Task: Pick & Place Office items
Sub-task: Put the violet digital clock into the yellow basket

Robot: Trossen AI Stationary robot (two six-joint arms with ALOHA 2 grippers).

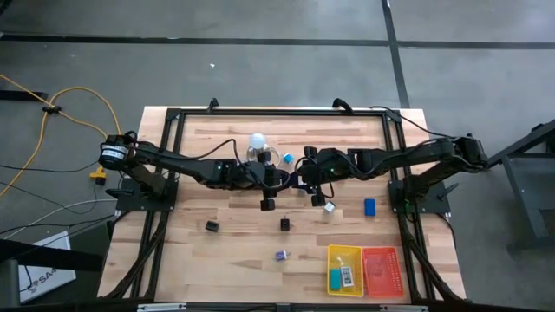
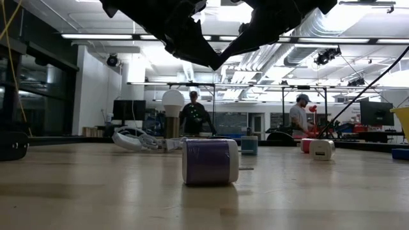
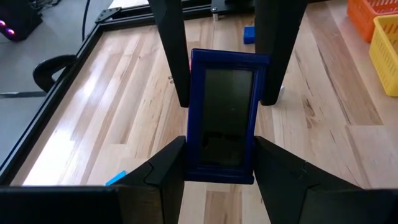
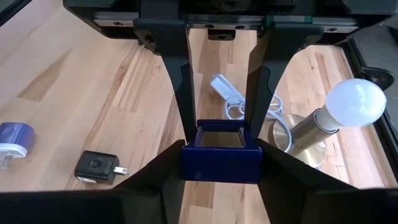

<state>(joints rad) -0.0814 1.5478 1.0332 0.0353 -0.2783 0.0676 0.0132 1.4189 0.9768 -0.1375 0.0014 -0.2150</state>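
While both arms meet above the table's middle, the left gripper (image 3: 217,165) and the right gripper (image 4: 221,158) each clamp opposite ends of one dark blue framed block (image 3: 222,115), held off the wooden table (image 1: 199,251) between the two pairs of fingers.

Overhead cam looked straight down at the whole table (image 1: 217,139); low cam sat at tabletop level; both wrist cams closely shared the blue frame (image 3: 222,118).

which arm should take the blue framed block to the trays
Right, probably. Both grippers clamp the dark blue rectangular framed block mid-table, a handover, and the yellow and orange mesh trays sit on the right arm's side.
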